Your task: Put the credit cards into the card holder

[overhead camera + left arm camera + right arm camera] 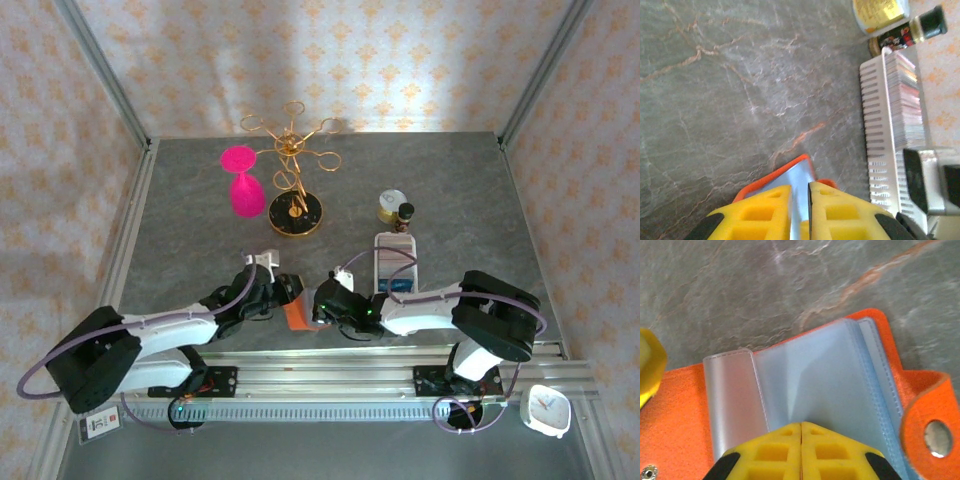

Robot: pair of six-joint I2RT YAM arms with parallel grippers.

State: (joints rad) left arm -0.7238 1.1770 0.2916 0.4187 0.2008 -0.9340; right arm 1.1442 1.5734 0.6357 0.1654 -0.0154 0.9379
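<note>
The orange card holder (297, 316) lies open near the table's front edge, between the two grippers. My left gripper (279, 293) comes at it from the left. In the left wrist view the left gripper (800, 186) has its jaws nearly together above a blue-grey inner leaf of the card holder (771, 177). My right gripper (801, 424) is shut, pinching a clear sleeve of the card holder (685, 410), which creases up toward the tips. The snap tab (932, 427) sticks out at the right. The credit cards (905, 95) stand packed in a white slotted tray (875, 115).
The white tray (393, 262) sits just right of the holder. Behind it stand a round tin (391, 205) and a small dark bottle (405, 212). A pink glass (243, 185) and a gold rack (293, 180) stand mid-table. A white clock (545, 410) lies at the front right.
</note>
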